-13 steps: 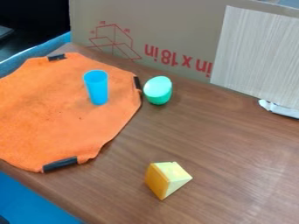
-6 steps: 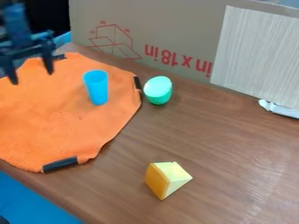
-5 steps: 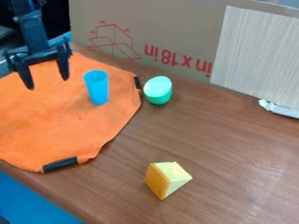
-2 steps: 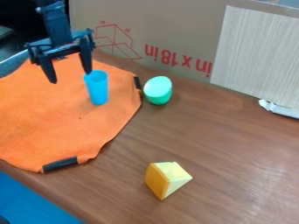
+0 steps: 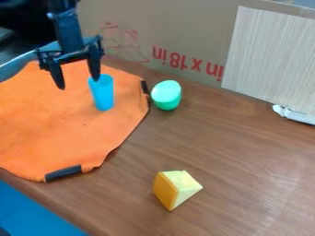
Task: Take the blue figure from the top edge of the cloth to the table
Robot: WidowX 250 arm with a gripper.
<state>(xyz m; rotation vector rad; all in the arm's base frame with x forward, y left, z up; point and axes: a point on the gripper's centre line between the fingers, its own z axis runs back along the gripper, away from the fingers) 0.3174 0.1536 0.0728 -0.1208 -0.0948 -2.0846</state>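
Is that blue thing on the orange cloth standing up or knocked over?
Upright: the blue figure stands on the orange cloth, its long side vertical and its round top uppermost.

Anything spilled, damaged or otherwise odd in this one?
Nothing looks spilled or damaged; the blue cup stands upright on the orange cloth. One mild oddity: an unidentifiable white thing sticks out at the foot of the pale panel, like a stray scrap.

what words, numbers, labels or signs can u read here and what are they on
"in x 18in", upside down, in red on the cardboard
No other text is readable: none on the blue cup, green cup or yellow wedge
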